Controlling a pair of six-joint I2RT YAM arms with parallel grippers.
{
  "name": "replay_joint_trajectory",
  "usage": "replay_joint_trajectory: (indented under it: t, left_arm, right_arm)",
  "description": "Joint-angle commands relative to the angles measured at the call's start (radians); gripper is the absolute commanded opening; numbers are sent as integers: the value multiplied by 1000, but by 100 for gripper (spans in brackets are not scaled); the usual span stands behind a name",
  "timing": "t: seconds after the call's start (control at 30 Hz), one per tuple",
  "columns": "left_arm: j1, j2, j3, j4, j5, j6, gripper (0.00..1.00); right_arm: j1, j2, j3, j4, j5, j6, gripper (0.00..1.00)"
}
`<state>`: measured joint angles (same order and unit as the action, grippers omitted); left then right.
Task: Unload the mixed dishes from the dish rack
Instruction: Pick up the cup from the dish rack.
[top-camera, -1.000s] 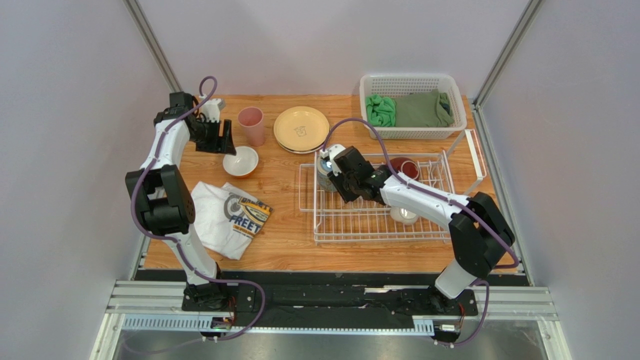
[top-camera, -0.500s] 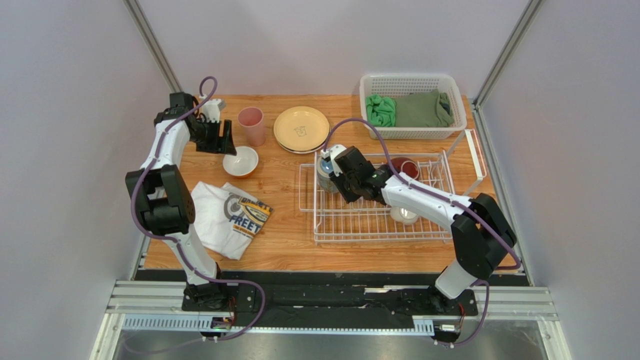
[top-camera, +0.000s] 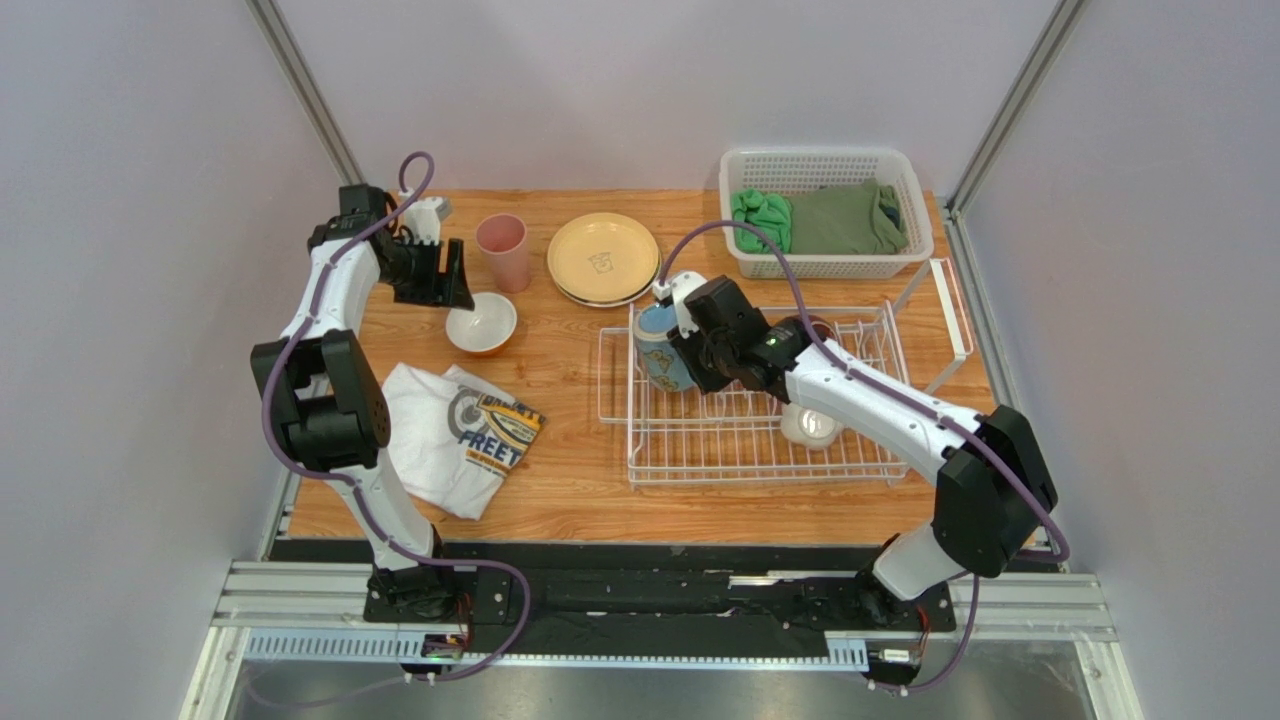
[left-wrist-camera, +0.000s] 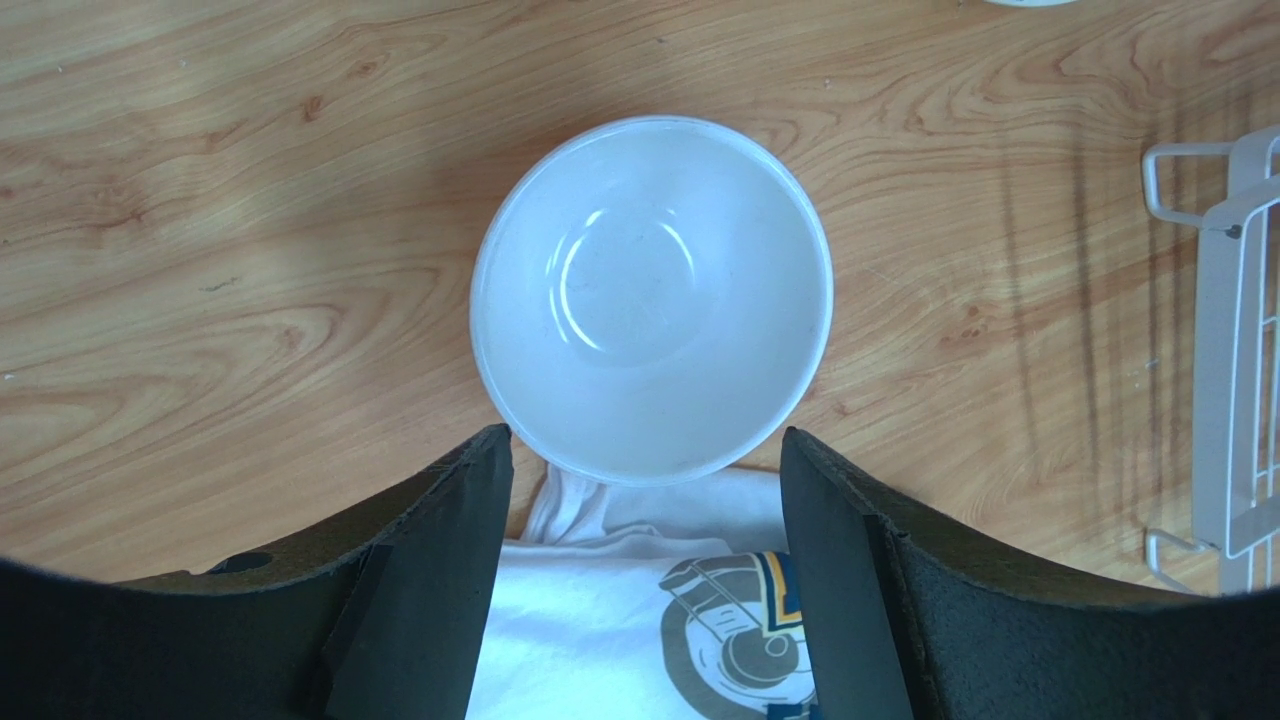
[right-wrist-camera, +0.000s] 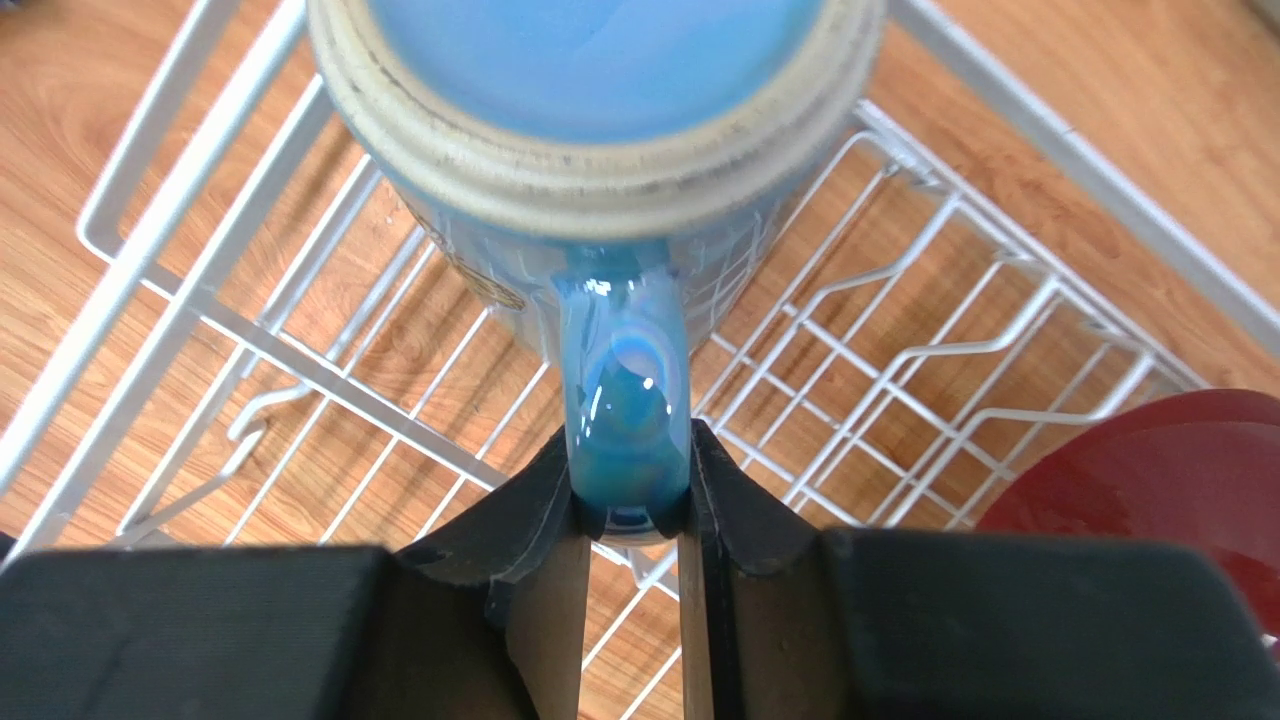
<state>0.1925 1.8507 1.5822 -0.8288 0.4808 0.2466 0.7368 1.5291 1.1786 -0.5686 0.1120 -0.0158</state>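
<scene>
Nearest, the dish rack (top-camera: 721, 477) holds a pale round piece (top-camera: 809, 429) toward its 4 o'clock side; I cannot tell what it is. At the rack's 10 o'clock corner the right tool (right-wrist-camera: 628, 488) is pinched tight on the handle of the light-blue mug (top-camera: 657, 345). Whether the mug's rim is clear of the wires I cannot tell. Its long axis stands roughly vertical, mouth apparently down, with the handle pointing to about 3 o'clock in the overhead view. A dark red bowl (right-wrist-camera: 1172, 465) waits at the rack's 1 o'clock.

Off the rack's 9 o'clock side, the left tool (left-wrist-camera: 643, 450) hangs spread wide and empty above the small white bowl (left-wrist-camera: 649, 293) on the table (top-camera: 579, 450). Farthest, the pink cup (top-camera: 502, 248) and plates (top-camera: 601, 258) already sit out. I judge the unloading roughly half done.
</scene>
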Motion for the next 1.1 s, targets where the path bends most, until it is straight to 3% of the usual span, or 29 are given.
replay_joint_trajectory:
  t: [0.0,0.53,1.07]
  left_arm:
    - [8,-77,19,14,54,-6,74]
    - [8,-100,16,2,74,6,73]
    - [5,-206,-22,29,202,19,71]
  right_arm:
    - [-25,-99,98,65,0,-6,0]
    - [-33,-122,134,49,-21,-1,0]
    - [-77,-109,312,-17,9,51,0]
